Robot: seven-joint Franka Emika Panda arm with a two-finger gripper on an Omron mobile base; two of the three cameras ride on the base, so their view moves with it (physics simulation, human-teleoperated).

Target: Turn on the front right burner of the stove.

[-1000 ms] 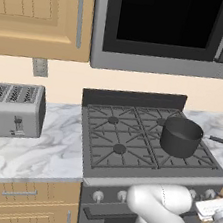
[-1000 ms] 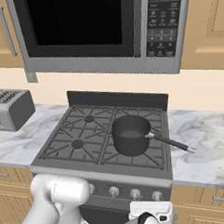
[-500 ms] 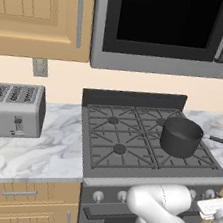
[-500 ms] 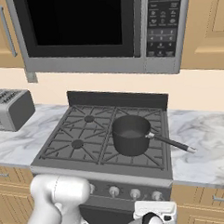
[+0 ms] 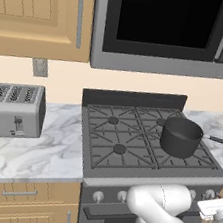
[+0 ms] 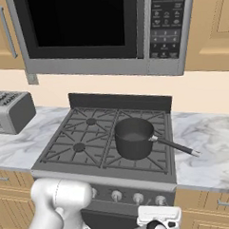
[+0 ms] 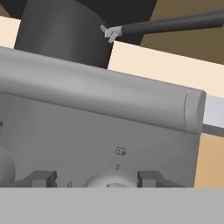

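Two dark fingertips (image 7: 41, 178) frame a pale knob (image 7: 109, 180) at six o'clock in my hand view, the gripper (image 7: 94, 179) spread wide around it. I'd centre, close squarely, then twist. The stove (image 5: 124, 173) carries a pot (image 6: 133, 138) over the front right burner (image 6: 140, 155). At three o'clock, its front panel ends, meeting a wooden cabinet and counter.

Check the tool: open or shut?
Open. In the hand view the tool's two tips stand apart on either side of a stove knob.
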